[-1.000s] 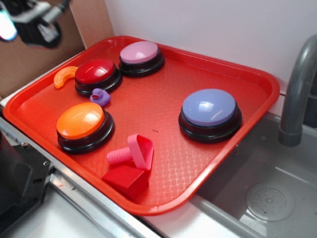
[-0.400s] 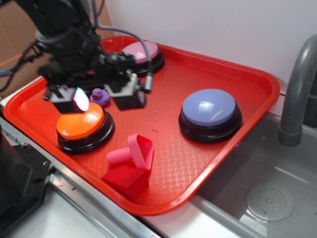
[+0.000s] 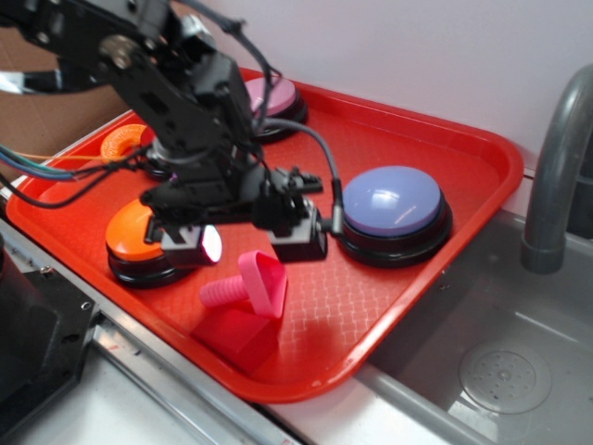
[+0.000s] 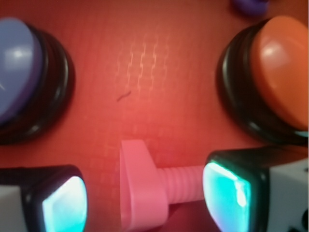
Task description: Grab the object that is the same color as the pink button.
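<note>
The pink toy bolt [image 3: 248,285] lies on its side near the front of the red tray [image 3: 445,158], shaft pointing left and leaning on a red wedge block [image 3: 236,338]. In the wrist view the bolt [image 4: 145,186] lies between my two fingers, head toward the left finger, shaft toward the right finger [image 4: 227,191]. My gripper [image 3: 250,243] is open, hovering just above and behind the bolt, not touching it. The pink button [image 3: 269,97] sits at the tray's back, partly hidden by my arm.
A lavender-blue button [image 3: 391,209] sits right of the gripper and an orange button [image 3: 139,243] left of it, both close. An orange curved toy [image 3: 120,144] lies at the back left. A grey faucet [image 3: 556,176] and sink [image 3: 500,371] lie to the right.
My arm has swung from the back left corner down and right across the tray, and now stands over the pink bolt. The red button and purple toy are now hidden behind it.
</note>
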Motion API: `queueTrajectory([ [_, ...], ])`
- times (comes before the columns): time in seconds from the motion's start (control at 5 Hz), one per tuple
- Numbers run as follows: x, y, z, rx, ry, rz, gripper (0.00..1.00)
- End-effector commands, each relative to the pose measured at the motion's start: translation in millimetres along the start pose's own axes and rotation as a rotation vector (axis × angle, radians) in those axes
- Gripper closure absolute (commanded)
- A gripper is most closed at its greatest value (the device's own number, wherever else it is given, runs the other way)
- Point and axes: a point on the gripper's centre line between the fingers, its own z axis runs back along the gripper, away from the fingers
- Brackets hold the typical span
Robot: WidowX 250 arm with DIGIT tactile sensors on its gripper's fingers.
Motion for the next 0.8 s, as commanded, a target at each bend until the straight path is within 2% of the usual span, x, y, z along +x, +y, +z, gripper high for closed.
queueTrajectory([
  [0.0, 0.8, -17.8, -1.0, 0.000, -0.030, -0.004, 1.00],
  [0.4, 1.9, -18.6, 4.3, 0.024, -0.014, -0.041, 1.00],
  [0.6, 10.4, -15.7, 16.6, 0.016, -0.001, -0.107, 1.00],
])
